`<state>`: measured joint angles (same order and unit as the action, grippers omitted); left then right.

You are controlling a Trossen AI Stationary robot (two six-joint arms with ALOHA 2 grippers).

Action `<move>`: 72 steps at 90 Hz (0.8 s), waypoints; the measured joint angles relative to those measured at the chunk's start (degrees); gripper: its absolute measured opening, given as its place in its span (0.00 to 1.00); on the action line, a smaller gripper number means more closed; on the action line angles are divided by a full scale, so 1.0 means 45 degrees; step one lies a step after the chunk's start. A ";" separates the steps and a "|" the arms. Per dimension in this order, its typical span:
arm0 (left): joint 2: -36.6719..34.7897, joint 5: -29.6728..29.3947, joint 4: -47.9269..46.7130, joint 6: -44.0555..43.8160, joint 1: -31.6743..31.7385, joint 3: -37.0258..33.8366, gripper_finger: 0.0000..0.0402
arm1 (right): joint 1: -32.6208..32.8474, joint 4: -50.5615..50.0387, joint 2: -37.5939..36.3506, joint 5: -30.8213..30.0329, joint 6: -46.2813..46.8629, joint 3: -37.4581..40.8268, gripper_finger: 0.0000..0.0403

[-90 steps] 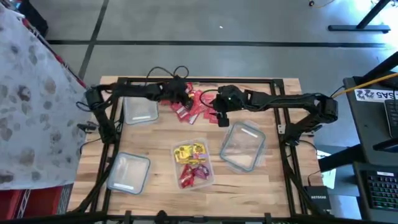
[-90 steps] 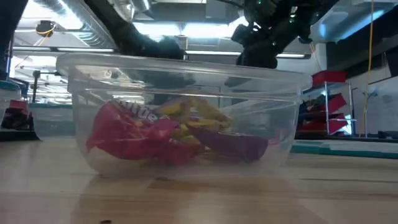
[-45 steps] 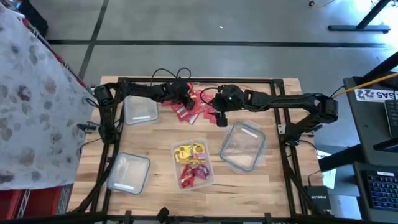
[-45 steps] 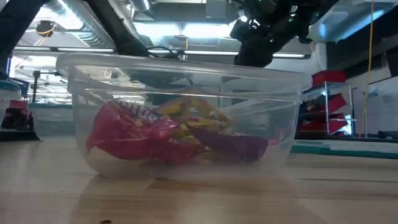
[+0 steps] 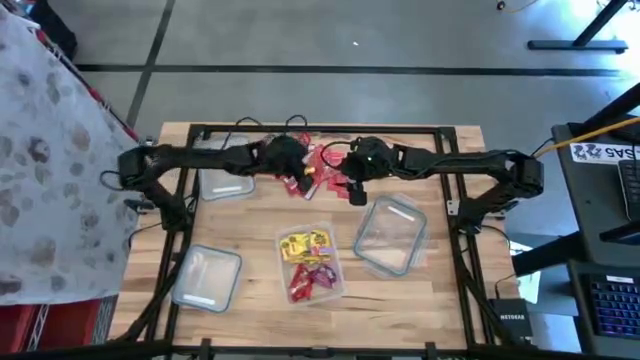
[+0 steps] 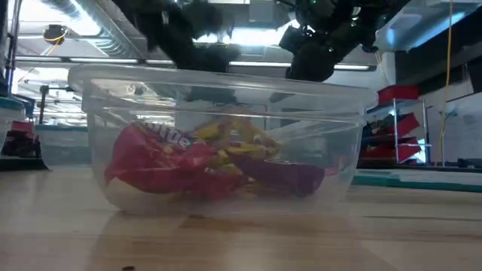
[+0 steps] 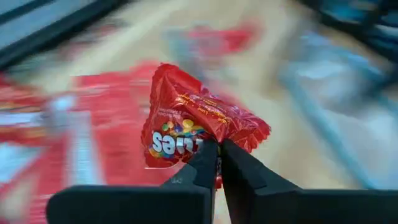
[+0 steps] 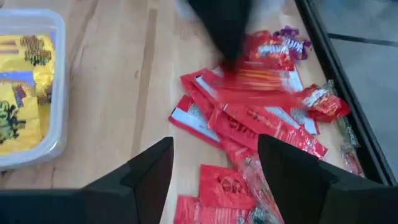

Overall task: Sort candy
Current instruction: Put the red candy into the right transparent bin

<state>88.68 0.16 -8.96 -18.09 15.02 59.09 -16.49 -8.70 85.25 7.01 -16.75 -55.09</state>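
Left gripper (image 7: 217, 155) clenched on red candy pkt (image 7: 189, 121); right gripper (image 8: 214, 168) released over pile (image 8: 261, 118). Carry steady, drop w/ matching reds.

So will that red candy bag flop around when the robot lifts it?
Probably a bit. The red candy packet looks like thin crinkly foil, pinched by one edge in the left gripper, so it may droop or swing. It seems small and puffy, so likely light. The glossy wrapper could slip from so narrow a pinch.
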 joint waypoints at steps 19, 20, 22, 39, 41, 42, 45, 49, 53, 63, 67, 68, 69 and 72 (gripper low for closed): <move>-0.0724 0.2218 -0.0164 0.3397 -0.3127 0.0010 0.00 | 0.0000 0.0642 0.0000 0.0023 0.0000 0.0000 0.55; -0.0693 0.2205 -0.0179 0.3807 -0.3315 0.0010 0.00 | 0.0000 0.0667 0.0000 0.0023 0.0000 0.0000 0.55; -0.0604 0.2148 -0.0192 0.4642 -0.3688 0.0010 0.00 | 0.0000 0.0738 0.0000 0.0023 0.0000 0.0000 0.55; 0.0412 0.0676 0.0287 0.9503 -0.5946 0.0010 0.00 | 0.0000 0.0974 0.0000 0.0302 0.0629 0.0000 0.55; 0.0560 0.0543 0.0470 0.9621 -0.6074 0.0010 0.00 | 0.0000 0.0981 0.0000 0.0428 0.0710 0.0000 0.55; 0.0636 0.0488 0.0578 0.9674 -0.6122 0.0010 0.00 | 0.0000 0.0993 0.0000 0.0490 0.0766 0.0000 0.55; 0.0851 0.0385 0.0909 0.9776 -0.6233 0.0010 0.00 | 0.0000 0.1033 0.0000 0.0704 0.0933 -0.0001 0.55; 0.1133 0.0376 0.1357 0.9790 -0.6338 0.0010 0.00 | 0.0005 0.1078 0.0000 0.0946 0.1050 -0.0005 0.55; 0.1403 0.0376 0.1829 0.9789 -0.6397 0.0010 0.00 | 0.0005 0.1130 0.0000 0.1120 0.1123 -0.0005 0.55; 0.1953 0.0376 0.2140 0.9762 -0.6581 0.0010 0.00 | 0.0005 0.1222 0.0000 0.1262 0.1477 -0.0002 0.55; 0.2062 0.0362 0.2053 0.9661 -0.6707 0.0014 0.00 | 0.0007 0.1191 0.0000 0.1269 0.1637 -0.0003 0.55; 0.2079 0.0364 0.2042 0.9612 -0.6748 0.0012 0.00 | 0.0009 0.1189 0.0000 0.1267 0.1646 0.0000 0.55; 0.2094 0.0367 0.2034 0.9558 -0.6789 0.0010 0.00 | 0.0024 0.1191 0.0000 0.1269 0.1667 -0.0003 0.55; 0.2099 0.0400 0.2028 0.9487 -0.6904 0.0010 0.00 | 0.0102 0.1180 0.0000 0.1260 0.1690 -0.0004 0.55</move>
<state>98.13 1.96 0.16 24.60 -16.05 59.13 -16.03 -3.39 85.25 12.68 -9.15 -55.11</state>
